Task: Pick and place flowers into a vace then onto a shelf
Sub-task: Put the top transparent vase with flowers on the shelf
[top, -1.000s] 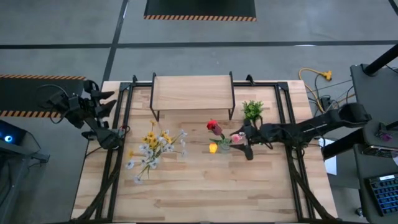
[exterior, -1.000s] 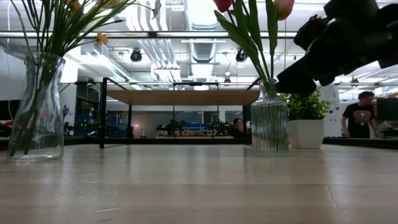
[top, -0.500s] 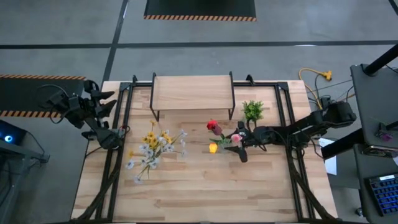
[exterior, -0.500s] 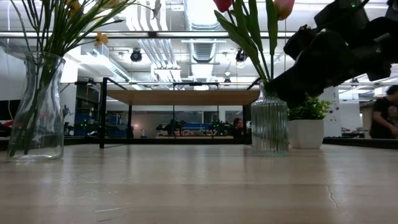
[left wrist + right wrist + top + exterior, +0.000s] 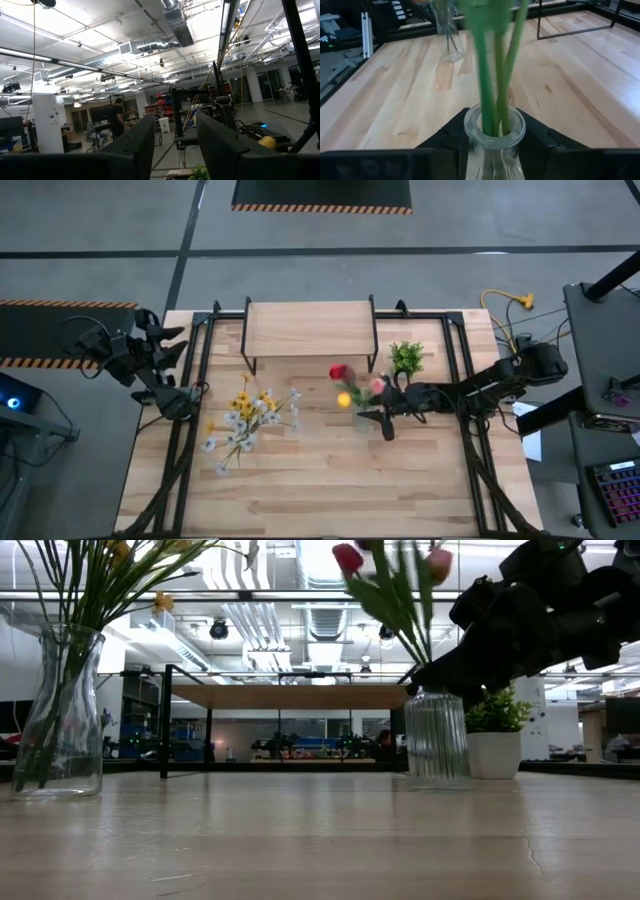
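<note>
Near the middle of the wooden table [image 5: 300, 480], a ribbed glass vase [image 5: 436, 735] was held at its neck between the two fingers of the right gripper [image 5: 372, 418], which were closed against the glass on either side, as was shown plainly in the right wrist view. Green stems of the tulip flowers [image 5: 355, 388] were seen rising from the vase mouth, with the red, yellow and pink heads tilted toward the shelf [image 5: 310, 326]. The vase base could not be judged as touching or just clear of the tabletop. Just beside the vase, a small potted plant [image 5: 405, 358] was stood near the shelf's leg. A second clear vase [image 5: 60, 710] of white and yellow blossoms [image 5: 245, 420] was placed well apart, toward the left arm. The left gripper [image 5: 190, 392] was kept at the table's left edge with its fingers spread apart and nothing between them.
</note>
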Motion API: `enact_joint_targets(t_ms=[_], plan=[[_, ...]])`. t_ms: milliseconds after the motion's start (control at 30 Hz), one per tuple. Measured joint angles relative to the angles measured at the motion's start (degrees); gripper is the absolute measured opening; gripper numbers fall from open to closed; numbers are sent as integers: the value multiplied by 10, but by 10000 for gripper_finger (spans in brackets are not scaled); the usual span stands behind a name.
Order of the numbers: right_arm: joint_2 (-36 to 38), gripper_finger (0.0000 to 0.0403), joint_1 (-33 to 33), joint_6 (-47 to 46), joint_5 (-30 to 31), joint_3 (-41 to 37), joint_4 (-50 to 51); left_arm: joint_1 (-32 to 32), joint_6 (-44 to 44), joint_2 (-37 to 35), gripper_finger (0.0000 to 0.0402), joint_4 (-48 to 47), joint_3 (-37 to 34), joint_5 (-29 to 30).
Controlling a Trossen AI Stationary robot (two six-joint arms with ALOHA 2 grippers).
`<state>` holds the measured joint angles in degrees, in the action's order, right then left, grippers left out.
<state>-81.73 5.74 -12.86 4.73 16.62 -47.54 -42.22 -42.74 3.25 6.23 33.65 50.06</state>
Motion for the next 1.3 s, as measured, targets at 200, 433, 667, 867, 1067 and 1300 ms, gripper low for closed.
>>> enact_joint_targets(t_ms=[200, 433, 667, 867, 1067, 1300], plan=[[0, 110, 0, -1, 6, 0, -2, 0, 4, 0, 128, 0, 0, 0], [28, 110, -5, 68, 18, 49, -4, 0, 4, 0, 128, 0, 0, 0], [86, 110, -52, 120, 30, 160, 133, 0, 15, 0, 128, 0, 0, 0], [94, 110, -112, 150, 32, 287, 297, 0, 16, 0, 128, 0, 0, 0], [73, 110, -197, 157, 32, 382, 400, 0, 23, 0, 128, 0, 0, 0], [21, 110, -300, 125, -7, 422, 407, 0, 28, 0, 128, 0, 0, 0]])
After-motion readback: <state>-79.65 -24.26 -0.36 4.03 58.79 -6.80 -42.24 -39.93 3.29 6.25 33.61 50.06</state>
